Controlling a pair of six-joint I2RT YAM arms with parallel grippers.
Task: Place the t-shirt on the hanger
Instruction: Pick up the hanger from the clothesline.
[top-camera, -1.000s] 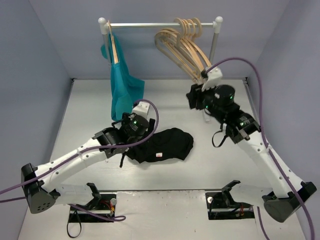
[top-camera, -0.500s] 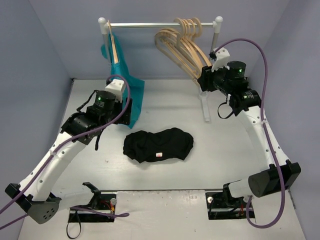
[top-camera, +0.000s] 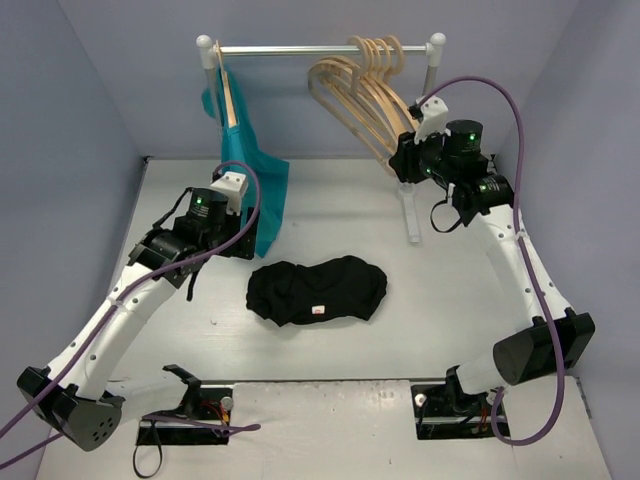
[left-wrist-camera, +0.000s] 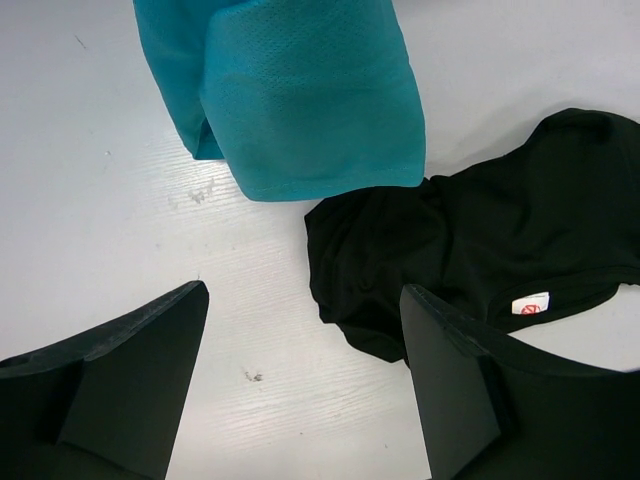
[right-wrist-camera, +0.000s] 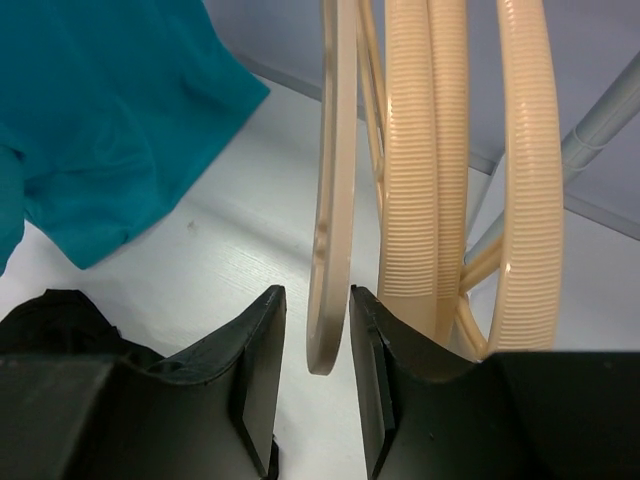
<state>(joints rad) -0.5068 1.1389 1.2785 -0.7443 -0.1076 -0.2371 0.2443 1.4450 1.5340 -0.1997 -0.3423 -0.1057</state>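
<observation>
We see the t-shirt (top-camera: 318, 290) lying bunched on the table (top-camera: 450, 300), about midway between the two arms. Its long axis runs left to right in the overhead view. The white label (top-camera: 318, 310) shows at its near edge, so the neck opening points toward the arm bases.

The hanger (right-wrist-camera: 333, 150) hangs with the other hangers (top-camera: 365, 95) from the right part of the rail (top-camera: 300, 48). In the overhead view the bunch sweeps from the rail down and to the right. In the right wrist view its arm runs top to bottom, edge-on.

The right gripper (right-wrist-camera: 315, 292) has its jaws drawn narrow, one on each side of that arm's lower end. One finger (right-wrist-camera: 368, 370) looks to touch the wood and a sliver of gap shows on the other side, so we cannot tell whether the hold is firm.

The left gripper (left-wrist-camera: 300, 300) stands wide and holds nothing. It hangs above bare table just beside the t-shirt's left end, near the lower hem of the teal garment (top-camera: 245, 180), which hangs at the left end of the rail.
</observation>
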